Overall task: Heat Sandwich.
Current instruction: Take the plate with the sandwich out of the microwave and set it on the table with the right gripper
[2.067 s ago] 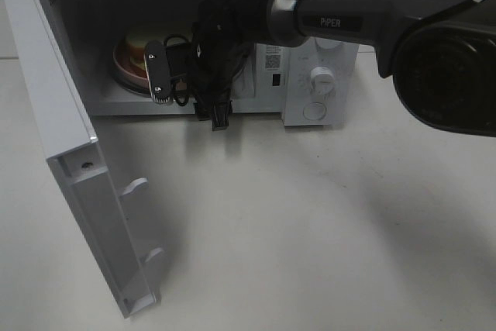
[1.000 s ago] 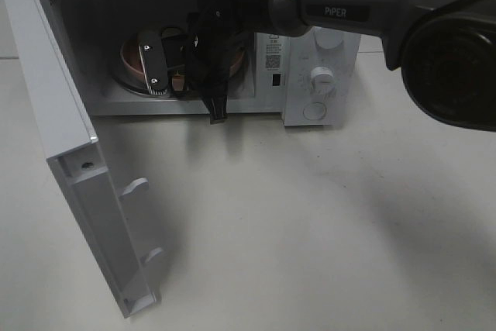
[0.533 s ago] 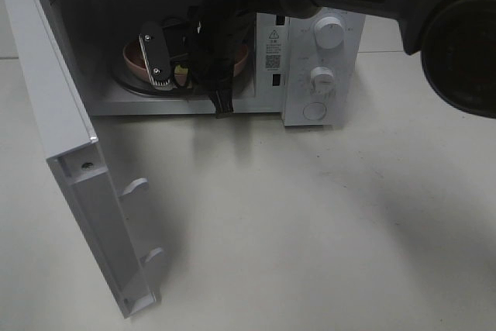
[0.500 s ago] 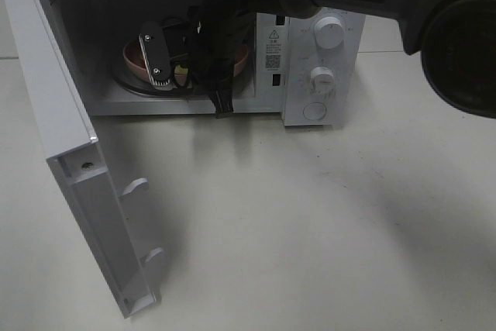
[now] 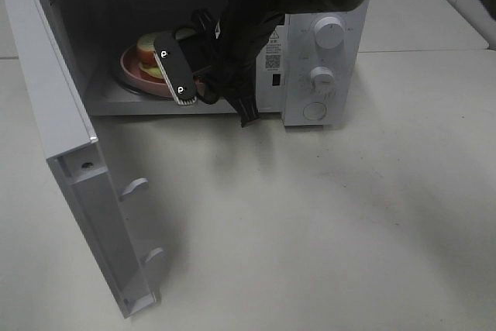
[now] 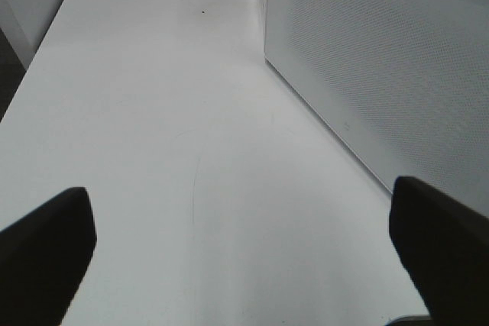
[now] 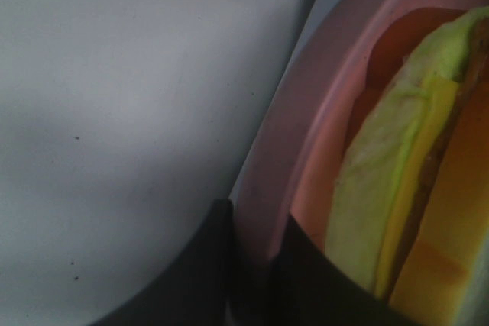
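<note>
Microwave cavity [image 5: 97, 25], arm [image 5: 252, 25] partly hiding plate [image 5: 133, 74], sandwich [image 5: 146, 43]

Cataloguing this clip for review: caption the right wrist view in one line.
Right jaws pinch the rim of the pink plate, which carries the sandwich.

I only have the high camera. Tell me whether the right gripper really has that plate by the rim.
Observer: Yes. In the right wrist view the right gripper is shut on the rim of the pink plate, one finger outside the rim and one inside.
Operator: Report the sandwich.
Observer: The sandwich sits on the plate, its yellow-green filling edge facing that camera.
Operator: Now the left gripper; it's out of my view.
Observer: The left gripper is open over the table, beside the perforated side wall of the microwave.
</note>
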